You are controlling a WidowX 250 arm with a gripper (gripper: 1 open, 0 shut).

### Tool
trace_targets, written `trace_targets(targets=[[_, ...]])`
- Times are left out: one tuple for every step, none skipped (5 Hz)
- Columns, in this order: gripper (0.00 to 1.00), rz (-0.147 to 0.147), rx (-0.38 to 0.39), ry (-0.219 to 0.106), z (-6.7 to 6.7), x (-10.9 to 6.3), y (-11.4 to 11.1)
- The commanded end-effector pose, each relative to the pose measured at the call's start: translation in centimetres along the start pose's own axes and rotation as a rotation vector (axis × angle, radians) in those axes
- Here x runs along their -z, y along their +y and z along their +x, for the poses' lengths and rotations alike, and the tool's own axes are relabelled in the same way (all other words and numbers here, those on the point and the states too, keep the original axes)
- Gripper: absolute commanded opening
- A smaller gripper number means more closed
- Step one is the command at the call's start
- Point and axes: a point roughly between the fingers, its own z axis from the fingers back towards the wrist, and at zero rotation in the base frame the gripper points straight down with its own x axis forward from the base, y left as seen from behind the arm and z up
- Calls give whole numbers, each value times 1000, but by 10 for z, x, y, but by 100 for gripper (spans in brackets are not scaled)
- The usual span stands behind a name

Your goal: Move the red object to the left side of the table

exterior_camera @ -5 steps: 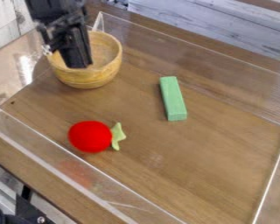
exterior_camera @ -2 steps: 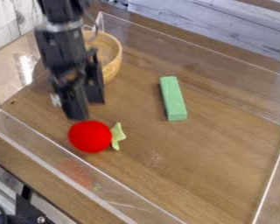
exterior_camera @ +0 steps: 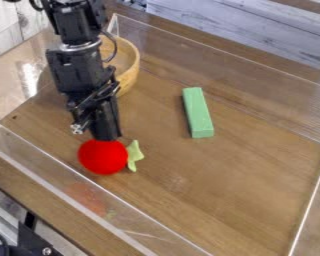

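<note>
Near the left side of the table (exterior_camera: 243,185), in the single camera view, the red object (exterior_camera: 103,156) is seen beside the low clear wall, with the claw (exterior_camera: 101,137) just above and behind it, seemingly closed and gripping nothing. For a sound pick, the claw should be opened, centred over the round body and lowered straight, with the leafy stem (exterior_camera: 135,154) avoided. The fingertips are blurred, and the bowl (exterior_camera: 124,66) is partly hidden by the arm (exterior_camera: 72,40).

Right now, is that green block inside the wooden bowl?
No, the green block lies on the bare tabletop, apart from the wooden bowl.
</note>
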Motion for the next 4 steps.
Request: trace_targets(targets=[[0, -45, -4, 12, -6, -24, -1], [0, -52, -9, 26, -12, -47, 4], [0, -47, -3, 25, -16, -49, 12], [100, -42, -41, 36, -5, -39, 10]])
